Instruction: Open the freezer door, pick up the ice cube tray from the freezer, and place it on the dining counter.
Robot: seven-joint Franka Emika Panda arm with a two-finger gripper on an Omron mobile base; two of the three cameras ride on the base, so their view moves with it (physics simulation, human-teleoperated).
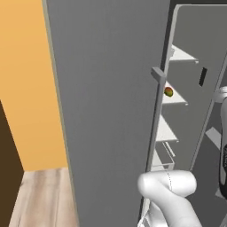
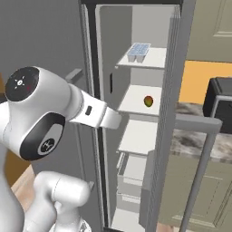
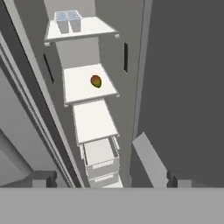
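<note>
freezer (image 2: 136, 27): tall grey cabinet, interior showing, white shelves stacked top to bottom; landmark for all below.
freezer door (image 2: 170, 113): swung open, seen edge-on at the freezer's right side in the right base view; its long squared bar handle (image 2: 201, 158) stands out on the far face.
ice cube tray (image 2: 138, 51): on the freezer's top visible shelf, near the front edge, lying flat; pale blue-grey, two rows of cells. In the hand view it sits at the top (image 3: 68, 19).
fruit (image 2: 148, 100): small red-and-green piece, one shelf below the tray, alone on the white shelf (image 3: 89, 83).
drawers (image 3: 100, 157): pale bins low in the freezer, under the third shelf.
gripper (image 3: 111, 180): fingers spread as wide as they go, nothing between them; in front of the freezer opening, well apart from the tray, facing the shelves.
neighbouring door (image 1: 106, 111): shut grey panel left of the freezer opening.
dining counter (image 2: 192, 136): mottled granite top, beyond the open door, right of the freezer.
</note>
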